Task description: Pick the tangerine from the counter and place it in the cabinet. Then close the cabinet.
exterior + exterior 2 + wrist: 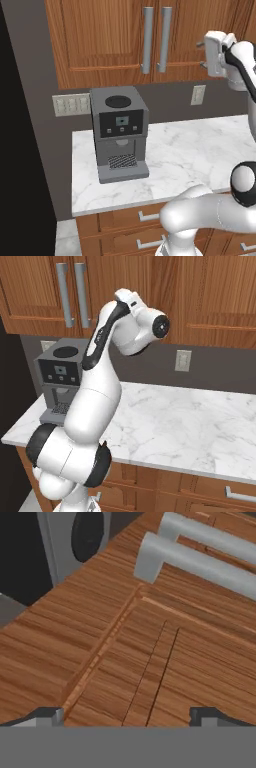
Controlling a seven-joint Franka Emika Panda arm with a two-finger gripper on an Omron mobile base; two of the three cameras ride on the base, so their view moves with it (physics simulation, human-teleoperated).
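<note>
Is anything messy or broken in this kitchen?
Nothing looks broken, spilled or crooked. The coffee machine stands straight on the counter, and the cabinet doors are shut and even. The open gripper is up close to a cabinet door, holding nothing.

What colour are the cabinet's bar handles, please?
Grey handles on reddish-brown wood, clearest in the left base view.

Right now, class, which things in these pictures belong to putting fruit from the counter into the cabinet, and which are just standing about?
Belong to the job:
cabinet
counter
hand, open, facing the cabinet doors

Just standing about:
coffee machine
wall sockets
drawers
</note>
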